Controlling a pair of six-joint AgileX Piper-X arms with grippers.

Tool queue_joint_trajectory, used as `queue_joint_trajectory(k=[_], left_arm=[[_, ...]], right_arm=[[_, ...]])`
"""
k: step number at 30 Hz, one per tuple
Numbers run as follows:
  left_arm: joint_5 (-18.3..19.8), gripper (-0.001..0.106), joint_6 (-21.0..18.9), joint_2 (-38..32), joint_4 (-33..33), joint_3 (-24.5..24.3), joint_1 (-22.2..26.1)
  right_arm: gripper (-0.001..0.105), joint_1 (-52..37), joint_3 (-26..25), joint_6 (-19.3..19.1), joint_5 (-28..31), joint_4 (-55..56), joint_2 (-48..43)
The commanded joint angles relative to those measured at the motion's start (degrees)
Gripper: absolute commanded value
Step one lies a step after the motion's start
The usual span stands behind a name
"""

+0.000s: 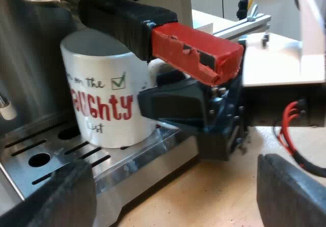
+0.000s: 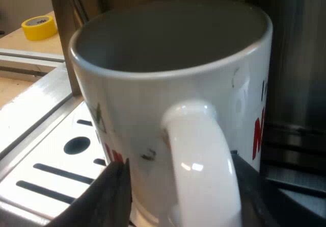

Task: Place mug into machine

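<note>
Risk: the mug [image 1: 104,104] could be dragged or tipped if the right gripper [image 2: 182,199], open astride its handle with one finger seemingly touching, pulls away askew. The holder [image 1: 198,51] hangs close over the mug's rim, so lifting could knock it. The mug stands on the tray [image 1: 46,158], empty. The left gripper [image 1: 173,199] is open, near the mug but apart.

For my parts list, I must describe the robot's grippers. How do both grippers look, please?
Left gripper: two broad, matte black fingers with a grainy surface and blunt ends. Right gripper: black fingers too, on a dark, blocky body with small screws.
</note>
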Motion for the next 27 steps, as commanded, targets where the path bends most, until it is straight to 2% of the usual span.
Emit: queue_joint_trajectory(k=[1, 9, 14, 16, 21, 23, 27], left_arm=[[-0.5, 0.067, -0.65, 0.03, -0.16, -0.1, -0.22], [-0.5, 0.067, -0.65, 0.03, -0.16, -0.1, -0.22], [-0.5, 0.067, -0.65, 0.03, -0.16, -0.1, -0.22], [-0.5, 0.067, -0.65, 0.03, -0.16, -0.1, -0.22], [-0.5, 0.067, -0.65, 0.03, -0.16, -0.34, -0.22], [-0.5, 0.067, -0.55, 0.03, -0.16, -1.21, -0.22], [-0.5, 0.067, 1.49, 0.03, -0.16, -3.07, -0.22]], right_arm=[[0.043, -0.19, -2.47, -1.4, -0.33, -0.79, 1.53], [0.043, -2.29, -6.0, -1.39, -0.49, -0.71, 3.95], [0.043, -3.47, -5.97, -1.39, -4.77, -0.71, 3.94], [0.043, -3.34, -5.97, -1.39, -4.75, -0.71, 3.8], [0.043, -1.33, -4.44, -1.39, -0.25, 0.57, 0.61], [0.043, -0.48, -2.66, -1.29, 2.15, 4.92, -2.3], [0.043, 0.66, 0.8, -0.95, 2.27, 9.6, -7.23]])
